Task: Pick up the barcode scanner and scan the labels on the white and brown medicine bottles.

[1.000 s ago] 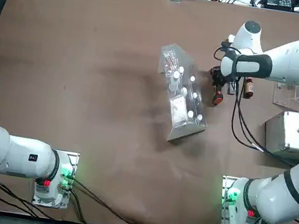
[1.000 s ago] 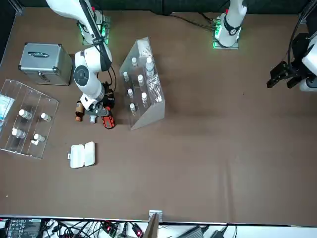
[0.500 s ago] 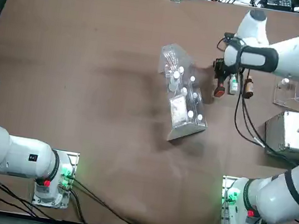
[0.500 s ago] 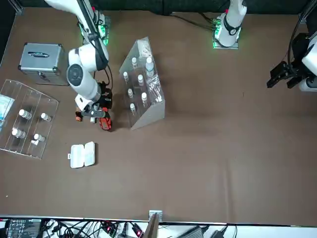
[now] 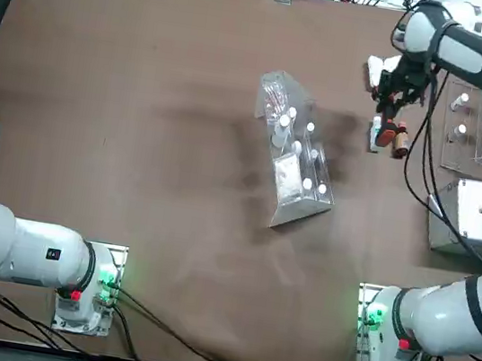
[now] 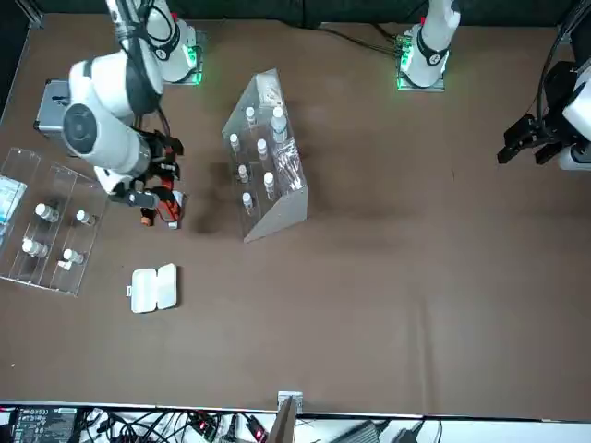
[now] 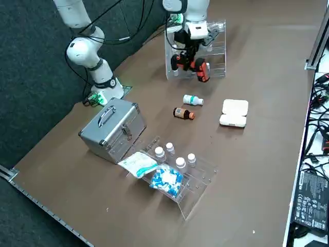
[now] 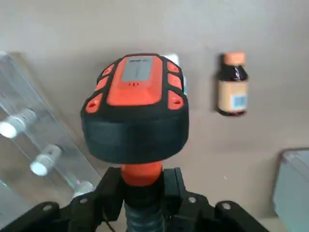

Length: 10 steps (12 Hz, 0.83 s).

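Right gripper (image 8: pixel 140 193): raised above the table's far right part, fingers clamped on the handle of the barcode scanner (image 8: pixel 135 108), which is off the table surface. Also seen in the right side view (image 7: pixel 188 51) and overhead (image 5: pixel 401 82).

Barcode scanner: black body with orange-red face and buttons, head turned down toward the table; in the right side view (image 7: pixel 191 63) it hangs in front of a clear rack.

Brown medicine bottle (image 7: pixel 183 113): lying on its side on the table below the scanner, cream label, cap toward the far edge (image 8: pixel 231 84).

White medicine bottle (image 7: pixel 192 100): lying on its side just beside the brown one, on its left, apart from it; in the wrist view mostly hidden behind the scanner head.

White hinged case (image 7: pixel 234 112): open, flat on the table, farther out than the two bottles.

Silver metal case (image 7: pixel 113 128): near-right, handle on top.

Tilted clear vial rack (image 5: pixel 292 152): mid-table, left of the bottles, holding white-capped vials.

Flat clear rack (image 7: pixel 181 172): at the right edge, with four vials and packets.
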### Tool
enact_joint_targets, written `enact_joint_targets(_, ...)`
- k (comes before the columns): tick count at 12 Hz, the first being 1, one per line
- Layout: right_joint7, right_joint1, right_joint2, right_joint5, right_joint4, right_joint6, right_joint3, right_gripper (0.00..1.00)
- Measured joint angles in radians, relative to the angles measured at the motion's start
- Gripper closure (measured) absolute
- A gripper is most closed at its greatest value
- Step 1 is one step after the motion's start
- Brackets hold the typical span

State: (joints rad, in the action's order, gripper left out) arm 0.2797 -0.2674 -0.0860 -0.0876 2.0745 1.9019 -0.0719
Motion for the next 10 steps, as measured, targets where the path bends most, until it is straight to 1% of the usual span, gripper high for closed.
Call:
enact_joint_targets(2,-0.027,0.036,0.005,0.0,0.015,-0.033,-0.001,0.58)
enact_joint_targets(4,-0.032,0.053,0.005,0.0,0.045,-0.032,-0.001,0.58)
enact_joint_targets(7,-0.035,0.06,0.002,0.0,0.091,-0.011,-0.001,0.58)
enact_joint_targets(10,-0.055,0.06,-0.006,0.0,0.125,0.042,0.002,0.58)
